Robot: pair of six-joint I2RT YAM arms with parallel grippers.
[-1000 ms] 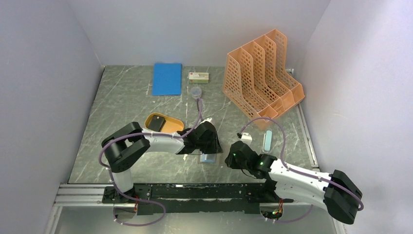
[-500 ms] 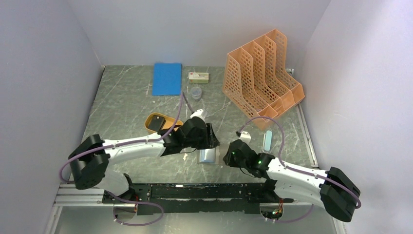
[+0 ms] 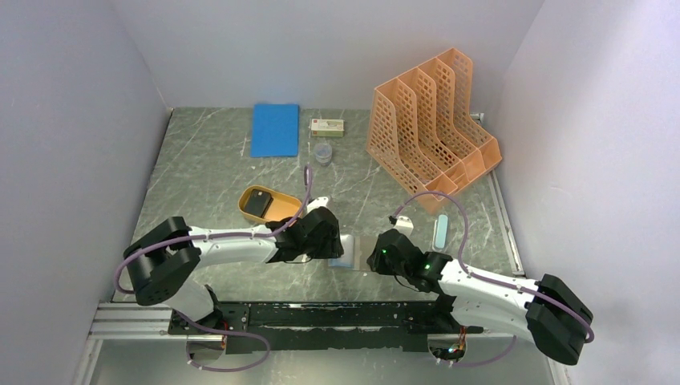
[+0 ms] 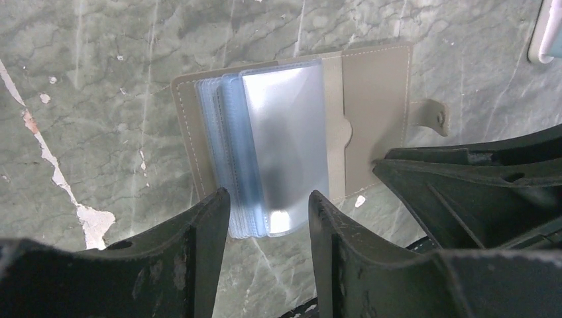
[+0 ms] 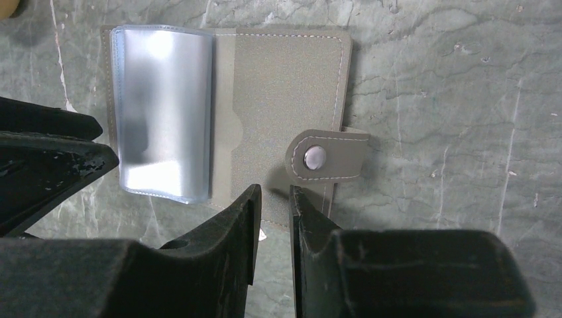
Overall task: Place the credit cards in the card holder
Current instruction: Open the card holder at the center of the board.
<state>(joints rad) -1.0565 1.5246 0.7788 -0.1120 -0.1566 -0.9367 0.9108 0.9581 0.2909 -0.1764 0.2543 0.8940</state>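
Observation:
The card holder lies open and flat on the table between my two grippers. Its grey-brown cover has a snap tab, and clear plastic sleeves fan up from it. My left gripper is open and empty, its fingertips astride the near end of the sleeves. My right gripper is nearly shut on nothing, its tips at the cover's near edge beside the tab. One black credit card lies in the orange oval tray.
An orange file rack stands at the back right. A blue notebook, a small box and a clear cup sit at the back. A pale blue oblong object lies right of my right gripper.
My left arm has changed pose and its gripper has come nearer, onto the holder's left side. The right arm has barely moved.

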